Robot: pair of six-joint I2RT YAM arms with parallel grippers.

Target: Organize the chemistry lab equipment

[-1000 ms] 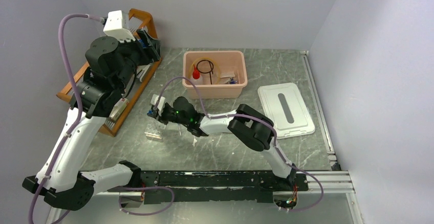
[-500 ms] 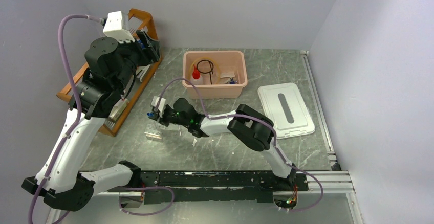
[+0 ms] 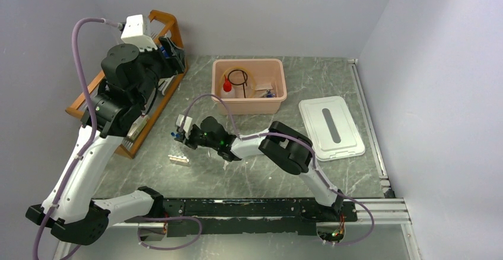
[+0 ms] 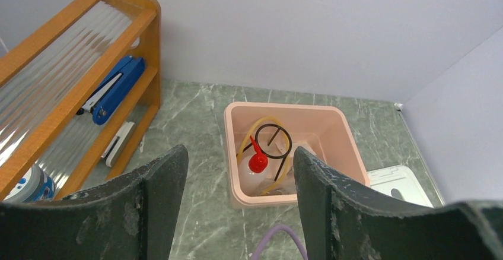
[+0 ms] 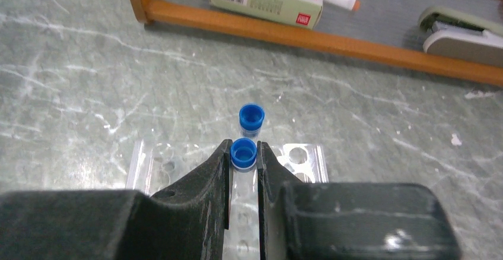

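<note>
The right claw (image 5: 243,159) is clamped on a blue-capped tube (image 5: 243,152), its two fingers pressing the clear body just under the cap. The tube's long axis runs straight down across the fingers, so the wrist view looks onto the top of its cap. Directly beneath lies the clear rack (image 5: 299,156), flat on the desk (image 3: 249,165), its rows of holes running left to right. A second blue-capped tube (image 5: 251,117) stands in a hole just on the far side of the held one. I judge that the coming move is the claw opening to let go of the tube. Whether the tube's bottom has entered a hole cannot be told, since the fingers hide it.

The neighbouring tube is close, so the claw should open little and lift straight up. Beyond the rack, the wooden shelf unit (image 5: 308,34) edges the far-left side, apart from the tubes. Bare desk lies to the left and right. The pink bin (image 3: 252,107) holding the other lab pieces sits well apart, at the back middle of the desk.

The left claw (image 3: 171,51) hangs open and empty over the wooden shelf unit, much farther from the rack.
</note>
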